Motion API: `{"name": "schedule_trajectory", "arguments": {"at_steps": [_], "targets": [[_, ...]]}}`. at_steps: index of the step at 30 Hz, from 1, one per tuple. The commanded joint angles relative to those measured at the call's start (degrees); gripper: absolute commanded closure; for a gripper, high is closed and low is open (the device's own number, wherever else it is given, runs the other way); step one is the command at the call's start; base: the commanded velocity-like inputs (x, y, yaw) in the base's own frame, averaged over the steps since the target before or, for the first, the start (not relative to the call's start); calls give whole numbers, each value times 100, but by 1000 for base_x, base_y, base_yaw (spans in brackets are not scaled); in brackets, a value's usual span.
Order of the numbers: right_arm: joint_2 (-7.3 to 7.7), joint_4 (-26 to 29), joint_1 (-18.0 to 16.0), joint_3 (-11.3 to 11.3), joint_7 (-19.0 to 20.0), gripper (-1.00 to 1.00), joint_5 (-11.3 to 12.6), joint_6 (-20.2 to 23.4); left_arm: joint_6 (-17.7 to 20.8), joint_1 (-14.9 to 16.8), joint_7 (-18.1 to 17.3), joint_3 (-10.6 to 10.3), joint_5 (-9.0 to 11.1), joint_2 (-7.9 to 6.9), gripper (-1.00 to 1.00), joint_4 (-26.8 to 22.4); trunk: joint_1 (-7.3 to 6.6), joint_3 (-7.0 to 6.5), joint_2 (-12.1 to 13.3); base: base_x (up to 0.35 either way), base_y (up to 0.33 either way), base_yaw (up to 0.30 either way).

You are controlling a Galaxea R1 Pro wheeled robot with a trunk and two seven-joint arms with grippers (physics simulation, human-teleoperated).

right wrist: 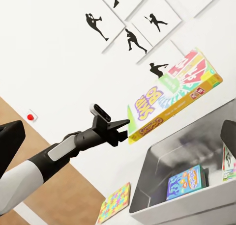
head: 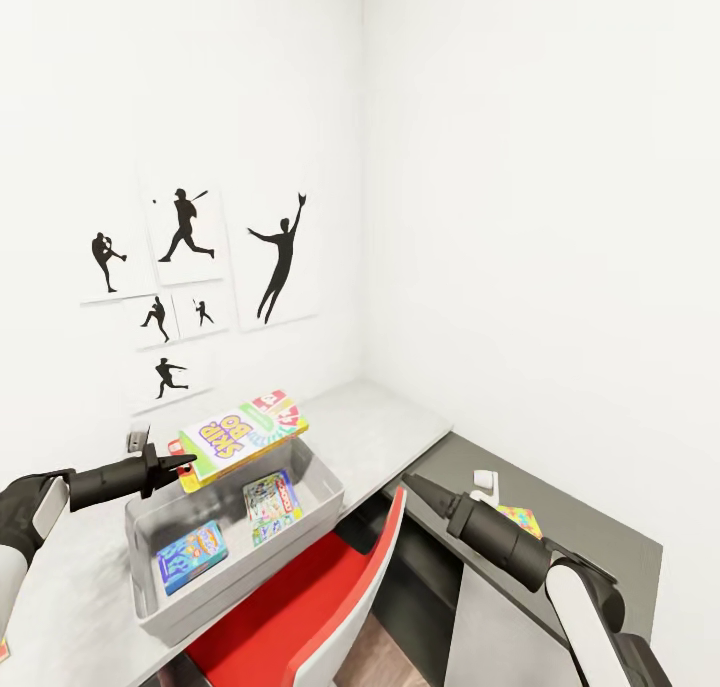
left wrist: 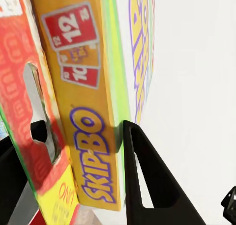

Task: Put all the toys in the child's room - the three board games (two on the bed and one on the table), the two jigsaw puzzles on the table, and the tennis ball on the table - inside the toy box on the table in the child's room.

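Observation:
My left gripper (head: 185, 460) (left wrist: 78, 185) (right wrist: 123, 128) is shut on the end of the yellow-green board game (head: 243, 431) (left wrist: 88, 112) (right wrist: 169, 103), holding it roughly level in the air above the back of the grey toy box (head: 170, 607) (right wrist: 162, 161). Inside the toy box lie the blue cartoon game (head: 190, 556) (right wrist: 186, 182) and the pale multicoloured game (head: 272, 507). One jigsaw puzzle (right wrist: 114, 203) lies on the table (head: 390, 427) beside the toy box. Another puzzle (head: 520, 517) rests on the dark surface near my open, empty right gripper (head: 410, 482). The tennis ball and bed are out of view.
A red chair (head: 300, 592) is tucked under the table in front of the toy box. A small white object (head: 485, 479) sits on the dark surface at right. White walls meet in a corner behind the table, with black sports silhouettes (head: 185, 267) on the left wall.

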State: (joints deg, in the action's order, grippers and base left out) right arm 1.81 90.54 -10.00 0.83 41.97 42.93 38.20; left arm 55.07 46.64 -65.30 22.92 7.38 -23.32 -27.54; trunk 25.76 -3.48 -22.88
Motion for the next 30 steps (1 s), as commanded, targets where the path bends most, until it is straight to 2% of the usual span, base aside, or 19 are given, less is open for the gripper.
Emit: {"name": "schedule_trajectory", "arguments": {"at_steps": [1, 5, 8, 11, 18, 25, 30], "targets": [[2, -1, -2, 5, 2, -100, 27, 39, 31, 3, 9, 18, -3, -2, 100, 3, 2, 3, -4, 0, 0, 0], [0, -2, -2, 9, 0, -100, 23, 39, 39, 3, 210, 25, -9, -5, 100, 3, 2, 3, -4, 0, 0, 0], [3, -1, -2, 13, 2, -100, 25, 39, 46, 3, 597, 34, -6, -4, 100, 3, 2, 3, -4, 0, 0, 0], [3, -1, -2, 18, 2, -100, 27, 39, 47, 3, 794, 36, -2, -3, 100, 3, 2, 3, -4, 0, 0, 0], [7, -1, -2, 22, 4, -100, 30, 39, 49, 3, 1018, 31, -12, -3, 100, 3, 2, 3, -4, 0, 0, 0], [12, -1, -2, 23, 4, -100, 31, 39, 51, 3, 1724, 35, -11, 10, 100, 3, 2, 3, -4, 0, 0, 0], [11, -4, -2, 23, 4, -100, 31, 39, 56, 3, 2028, 28, -13, 31, 100, -1, 2, 3, -4, 0, 0, 0]]}}
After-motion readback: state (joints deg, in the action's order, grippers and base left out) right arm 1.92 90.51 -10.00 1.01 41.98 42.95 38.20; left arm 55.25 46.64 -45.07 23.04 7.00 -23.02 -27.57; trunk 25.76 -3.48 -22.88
